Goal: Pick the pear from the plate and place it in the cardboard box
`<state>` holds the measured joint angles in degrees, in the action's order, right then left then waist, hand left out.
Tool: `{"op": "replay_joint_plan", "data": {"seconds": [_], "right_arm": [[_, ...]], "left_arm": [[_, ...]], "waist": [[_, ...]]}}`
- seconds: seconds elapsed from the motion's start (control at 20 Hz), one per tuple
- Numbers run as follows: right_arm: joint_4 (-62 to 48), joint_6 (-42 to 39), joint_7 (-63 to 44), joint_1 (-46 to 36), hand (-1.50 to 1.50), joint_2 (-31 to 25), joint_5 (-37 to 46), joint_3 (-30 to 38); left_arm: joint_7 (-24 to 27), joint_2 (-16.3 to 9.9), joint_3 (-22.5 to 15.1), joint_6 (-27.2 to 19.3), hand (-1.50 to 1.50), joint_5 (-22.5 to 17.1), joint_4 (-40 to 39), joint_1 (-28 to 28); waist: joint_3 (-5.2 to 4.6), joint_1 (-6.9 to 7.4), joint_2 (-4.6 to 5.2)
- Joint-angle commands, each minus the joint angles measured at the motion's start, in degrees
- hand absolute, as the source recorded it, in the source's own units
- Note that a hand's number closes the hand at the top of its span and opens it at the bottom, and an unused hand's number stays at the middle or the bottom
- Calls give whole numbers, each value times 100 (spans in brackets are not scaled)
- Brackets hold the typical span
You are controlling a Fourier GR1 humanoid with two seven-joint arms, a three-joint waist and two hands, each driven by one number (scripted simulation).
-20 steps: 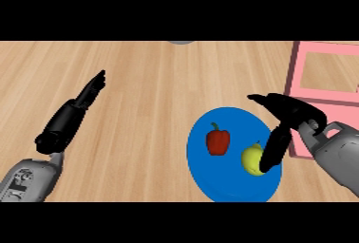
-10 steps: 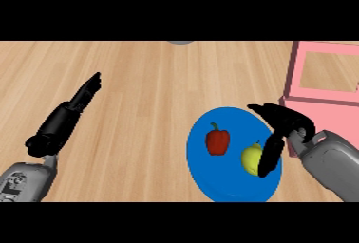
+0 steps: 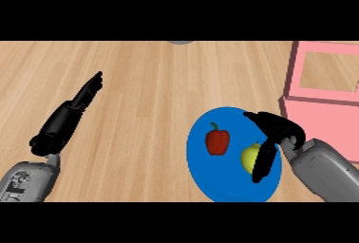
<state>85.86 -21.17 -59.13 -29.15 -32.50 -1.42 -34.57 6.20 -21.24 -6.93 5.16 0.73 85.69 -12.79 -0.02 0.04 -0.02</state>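
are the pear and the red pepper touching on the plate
Apart. The head view shows bare blue plate between the pear and the red pepper.

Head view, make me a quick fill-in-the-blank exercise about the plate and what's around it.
1. The pear lies on a plate coloured ____.
2. Beside the pear on that plate is a red ____.
3. The pink box stands at the view's ____ edge.
4. The hand nearest the pear is the robot's ____ hand.

Missing words: blue; pepper; right; right
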Motion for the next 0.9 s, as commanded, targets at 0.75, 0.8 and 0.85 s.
{"op": "replay_joint_plan", "data": {"seconds": [0.75, 0.8, 0.85], "right_arm": [[-769, -230, 1241, 600, 150, 574, 1654, 124], [-160, -160, 1001, 846, 150, 470, 1759, 57], [-143, 28, 1469, 1077, 150, 293, 1978, 9]], "left_arm": [[-196, 309, 331, 286, 0, 316, -36, -282], [-164, 484, 166, 148, 0, 464, 12, -128], [-542, 319, 446, 286, 0, 188, 92, -389]], "waist": [[4, 10, 8], [3, -15, -2], [5, -23, -3]]}}
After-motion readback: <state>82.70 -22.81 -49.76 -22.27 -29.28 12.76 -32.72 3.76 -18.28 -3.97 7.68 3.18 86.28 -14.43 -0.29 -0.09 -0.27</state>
